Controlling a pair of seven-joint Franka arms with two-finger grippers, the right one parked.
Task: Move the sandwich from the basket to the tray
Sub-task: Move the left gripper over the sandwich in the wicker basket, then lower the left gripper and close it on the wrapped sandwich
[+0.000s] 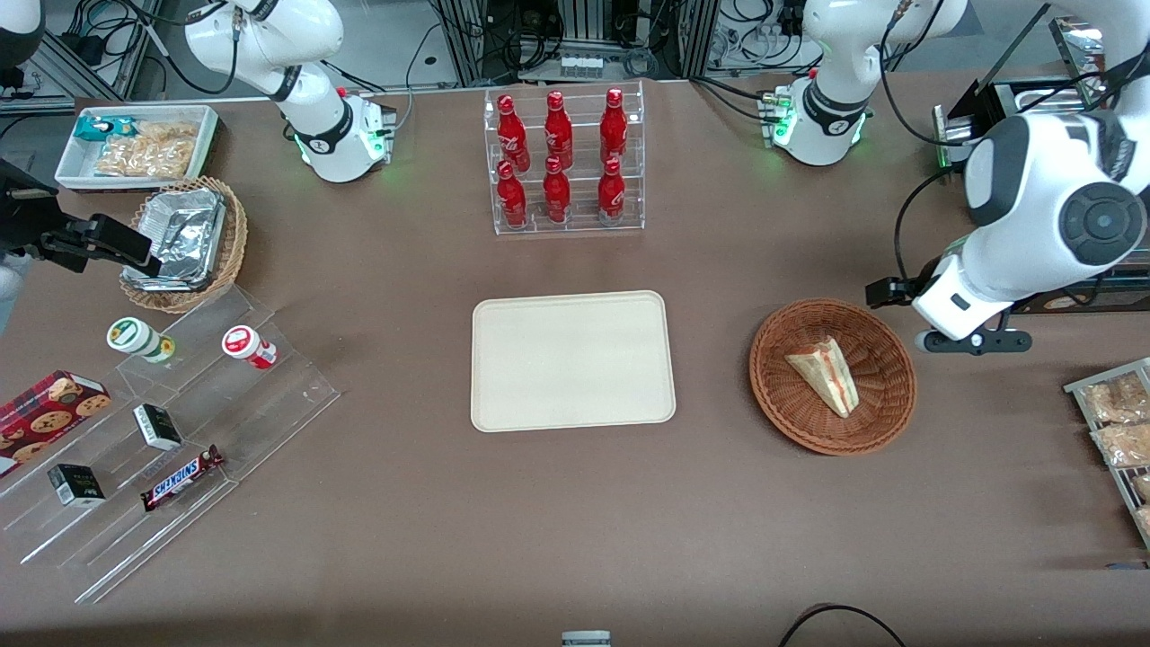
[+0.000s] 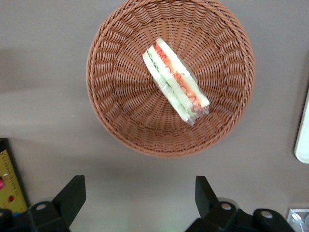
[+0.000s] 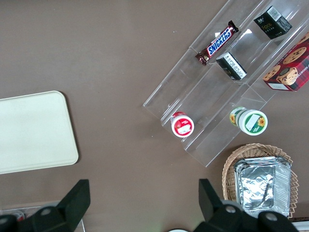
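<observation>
1. Jaws of the left arm's gripper (image 2: 140, 193) stand wide apart and hold nothing; the two black fingers (image 2: 71, 195) hang above bare bench (image 1: 575, 539) just outside the basket's rim.
2. In the front view the gripper's black fingers stick out to the left of the white wrist, which sits above the bench just beside the basket, farther from the front camera than it.
3. The sandwich (image 1: 825, 373) lies in the round reddish-brown wicker basket (image 1: 791, 409), a white-bread wedge in clear wrap with its red-orange and green filling edge showing.
4. It rests across the basket's middle, apart from the gripper.
5. The cream-beige tray (image 1: 572, 361) lies flat on the bench beside the basket, toward the parked arm's end, with a strip of bench between them.
6. A clear rack of red bottles (image 1: 561, 162) stands farther from the front camera than the tray.
</observation>
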